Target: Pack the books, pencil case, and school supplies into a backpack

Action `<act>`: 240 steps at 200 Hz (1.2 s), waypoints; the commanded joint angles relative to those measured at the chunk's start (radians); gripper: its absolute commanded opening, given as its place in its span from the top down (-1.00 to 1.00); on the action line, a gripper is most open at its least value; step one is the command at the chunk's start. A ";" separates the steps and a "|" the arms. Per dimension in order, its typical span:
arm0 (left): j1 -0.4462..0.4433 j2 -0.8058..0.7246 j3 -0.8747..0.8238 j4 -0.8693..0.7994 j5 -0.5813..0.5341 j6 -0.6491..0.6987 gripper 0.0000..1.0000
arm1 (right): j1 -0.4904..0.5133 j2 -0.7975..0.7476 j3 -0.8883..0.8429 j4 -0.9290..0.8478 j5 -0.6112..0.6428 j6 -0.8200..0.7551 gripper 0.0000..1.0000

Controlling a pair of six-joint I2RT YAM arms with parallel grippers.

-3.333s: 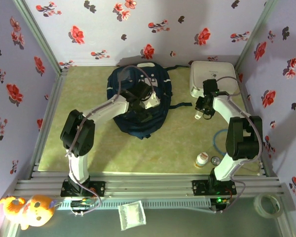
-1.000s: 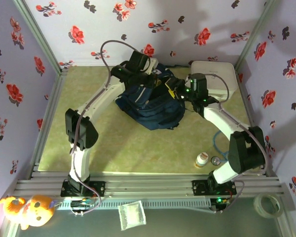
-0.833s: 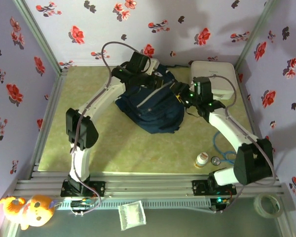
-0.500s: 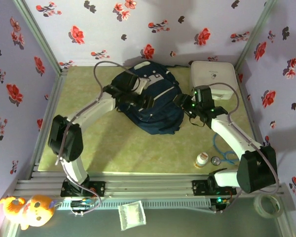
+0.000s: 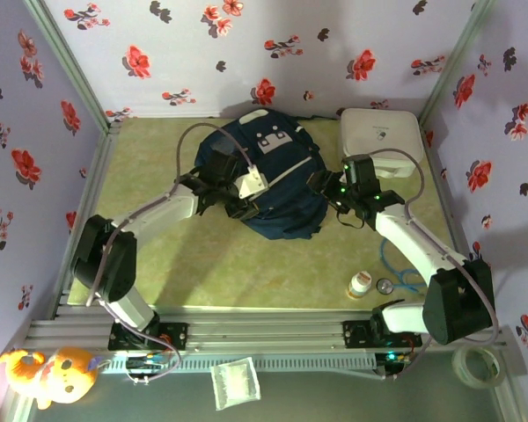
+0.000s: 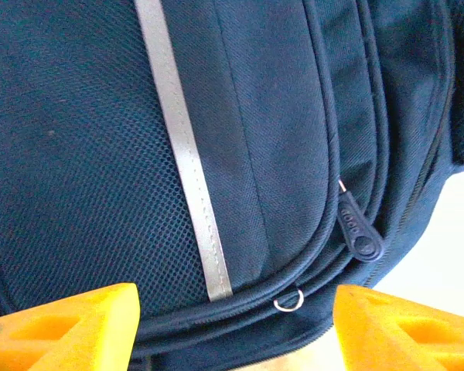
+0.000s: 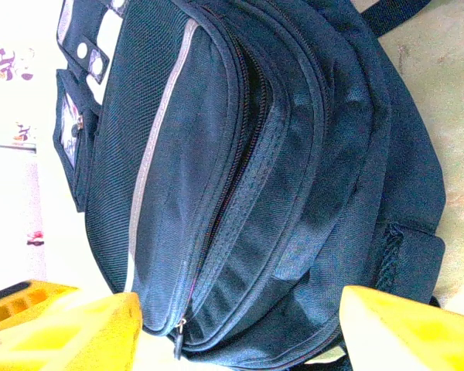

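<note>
the left tool is open, its two orange-yellow fingers spread wide with nothing gripped between them. it hangs close over the front panel of the large navy-blue fabric backpack. in the left wrist view a thin pale stripe runs down the bag's woven front. near the lower seam lie a dark teardrop zip pull and a small metal ring.

the right tool is open too, its yellow fingers wide apart and holding nothing. it faces the backpack from the bag's right side. in its wrist view several curved zip lines cross the bag; whether every one is fully closed i cannot tell. a dark webbing strap trails off onto the mat.

from above, the backpack lies flat at the far middle of the yellow-green worktop. its two pale grey buckle tabs point toward the flowered back wall. the left tool is over its near-left part and the right tool is at its right edge, so the bag sits between them.

a white rounded plastic box stands just beside the bag in the far right corner. well apart, by the right arm's base, stand a small bottle with a white cap and an orange lower part and a loop of thin blue cable.
</note>
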 commanded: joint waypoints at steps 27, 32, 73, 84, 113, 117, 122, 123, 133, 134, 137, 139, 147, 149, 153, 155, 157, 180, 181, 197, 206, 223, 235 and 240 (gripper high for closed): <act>-0.025 0.086 0.069 -0.032 -0.006 0.267 -0.32 | 0.007 -0.026 0.006 0.005 0.022 -0.004 -0.38; -0.030 0.094 0.071 -0.032 -0.015 0.285 -0.30 | 0.007 -0.025 0.006 0.008 0.022 -0.001 -0.38; -0.042 0.119 0.032 0.076 -0.081 0.375 -0.19 | 0.005 -0.026 0.008 0.014 0.017 0.004 -0.39; -0.043 0.122 0.026 0.104 -0.094 0.394 -0.19 | 0.005 -0.028 0.008 0.014 0.019 0.007 -0.40; -0.042 0.132 0.018 0.118 -0.111 0.435 -0.28 | 0.001 -0.029 0.006 0.018 0.018 0.015 -0.40; -0.042 0.133 0.018 0.111 -0.108 0.438 -0.29 | 0.001 -0.029 0.007 0.018 0.017 0.015 -0.40; -0.042 0.131 0.018 0.103 -0.102 0.440 -0.29 | 0.000 -0.029 0.008 0.019 0.017 0.016 -0.40; -0.043 0.130 0.018 0.102 -0.101 0.441 -0.30 | -0.001 -0.029 0.007 0.018 0.017 0.017 -0.40; -0.043 0.126 0.016 0.084 -0.098 0.448 -0.31 | -0.002 -0.034 0.005 0.019 0.017 0.017 -0.40; -0.043 0.125 0.016 0.081 -0.097 0.450 -0.31 | -0.003 -0.035 0.004 0.018 0.017 0.018 -0.41; -0.043 0.123 0.015 0.075 -0.097 0.450 -0.32 | -0.004 -0.035 0.003 0.019 0.017 0.018 -0.41; -0.043 0.122 0.015 0.074 -0.097 0.452 -0.32 | -0.004 -0.035 0.002 0.019 0.017 0.018 -0.41; -0.043 0.119 0.008 0.071 -0.105 0.456 -0.33 | -0.007 -0.037 -0.001 0.021 0.016 0.021 -0.41; -0.043 0.118 0.007 0.071 -0.105 0.456 -0.33 | -0.008 -0.037 -0.002 0.021 0.015 0.022 -0.41; -0.044 0.116 0.000 0.073 -0.105 0.461 -0.33 | -0.009 -0.036 -0.003 0.025 0.014 0.024 -0.41; -0.043 0.116 -0.002 0.074 -0.106 0.463 -0.33 | -0.009 -0.037 -0.004 0.025 0.014 0.024 -0.41; -0.043 0.115 -0.005 0.075 -0.107 0.465 -0.33 | -0.010 -0.037 -0.005 0.026 0.013 0.025 -0.41; -0.043 0.121 -0.019 0.085 -0.125 0.478 -0.34 | -0.013 -0.034 -0.013 0.040 0.007 0.036 -0.42; -0.043 0.122 -0.019 0.085 -0.127 0.480 -0.34 | -0.013 -0.034 -0.013 0.041 0.007 0.036 -0.42; -0.043 0.130 -0.024 0.102 -0.139 0.485 -0.34 | -0.013 -0.034 -0.017 0.049 0.001 0.043 -0.42; -0.043 0.132 -0.032 0.139 -0.147 0.483 -0.31 | -0.013 -0.032 -0.019 0.051 0.000 0.047 -0.42; -0.044 0.140 -0.034 0.206 -0.160 0.476 -0.13 | -0.012 -0.030 -0.020 0.055 0.000 0.049 -0.42; -0.043 0.143 -0.019 0.226 -0.156 0.456 0.11 | -0.013 -0.028 -0.017 0.053 -0.001 0.047 -0.41; -0.043 0.144 -0.012 0.226 -0.154 0.451 0.20 | -0.013 -0.030 -0.017 0.050 -0.001 0.047 -0.42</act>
